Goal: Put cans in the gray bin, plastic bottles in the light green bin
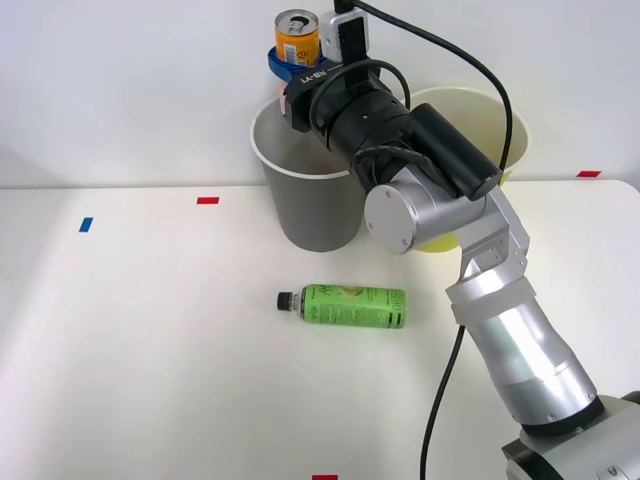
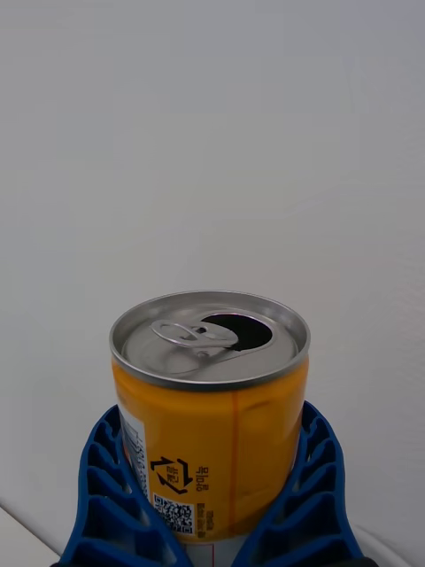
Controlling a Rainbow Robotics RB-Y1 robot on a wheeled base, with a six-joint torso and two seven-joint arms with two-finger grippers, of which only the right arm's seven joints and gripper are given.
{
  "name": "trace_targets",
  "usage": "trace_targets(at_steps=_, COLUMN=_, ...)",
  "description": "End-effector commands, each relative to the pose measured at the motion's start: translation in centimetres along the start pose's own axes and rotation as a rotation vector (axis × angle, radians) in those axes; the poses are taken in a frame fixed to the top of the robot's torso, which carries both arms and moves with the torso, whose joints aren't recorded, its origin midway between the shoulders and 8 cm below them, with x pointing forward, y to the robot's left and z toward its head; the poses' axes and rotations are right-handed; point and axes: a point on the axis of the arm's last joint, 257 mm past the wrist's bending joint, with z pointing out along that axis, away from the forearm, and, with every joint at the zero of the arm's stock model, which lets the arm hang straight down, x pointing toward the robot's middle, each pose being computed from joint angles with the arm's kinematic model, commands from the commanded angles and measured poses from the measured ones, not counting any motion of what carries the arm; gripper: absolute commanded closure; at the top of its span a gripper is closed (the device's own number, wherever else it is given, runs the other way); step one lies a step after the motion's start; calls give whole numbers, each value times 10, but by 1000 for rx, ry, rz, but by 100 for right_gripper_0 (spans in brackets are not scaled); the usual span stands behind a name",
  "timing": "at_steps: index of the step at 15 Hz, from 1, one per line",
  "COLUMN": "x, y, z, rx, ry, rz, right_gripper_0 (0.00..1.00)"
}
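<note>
Can (image 1: 297, 38) upright in jaws above gray bin (image 1: 300, 200)

We saw the orange can (image 1: 297, 39) upright above the gray bin (image 1: 305, 190); the green-labelled bottle (image 1: 345, 306) lay on its side nearby, before the gray bin.
</note>
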Motion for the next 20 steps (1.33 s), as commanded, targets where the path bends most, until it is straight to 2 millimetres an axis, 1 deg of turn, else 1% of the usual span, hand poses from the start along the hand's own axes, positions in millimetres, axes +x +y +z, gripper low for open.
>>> trace_targets(at_steps=1, x=4, y=-7, z=5, rx=20, ry=-21, rz=-11, right_gripper_0=100)
trace_targets(at_steps=4, x=6, y=-8, z=4, rx=19, ry=-17, rz=-29, right_gripper_0=100)
trace_targets(at_steps=5, x=5, y=-6, z=4, rx=15, ry=-19, rz=-33, right_gripper_0=92)
trace_targets(at_steps=6, x=5, y=-3, z=4, rx=8, ry=-27, rz=-42, right_gripper_0=45)
trace_targets(at_steps=7, x=4, y=0, z=4, rx=2, ry=-30, rz=-46, right_gripper_0=16)
trace_targets(at_steps=8, x=3, y=4, z=4, rx=-4, ry=-36, rz=-48, right_gripper_0=0)
trace_targets(at_steps=11, x=2, y=9, z=5, rx=-12, ry=-38, rz=-42, right_gripper_0=0)
trace_targets(at_steps=13, x=0, y=6, z=5, rx=-6, ry=-47, rz=-53, right_gripper_0=0)
trace_targets(at_steps=16, x=-16, y=0, z=-1, rx=8, ry=-93, rz=-68, right_gripper_0=0)
trace_targets(at_steps=19, x=-28, y=-13, z=-28, rx=37, ry=-129, rz=-100, right_gripper_0=0)
trace_targets(at_steps=20, x=-29, y=-16, z=-41, rx=48, ry=-136, rz=-123, right_gripper_0=0)
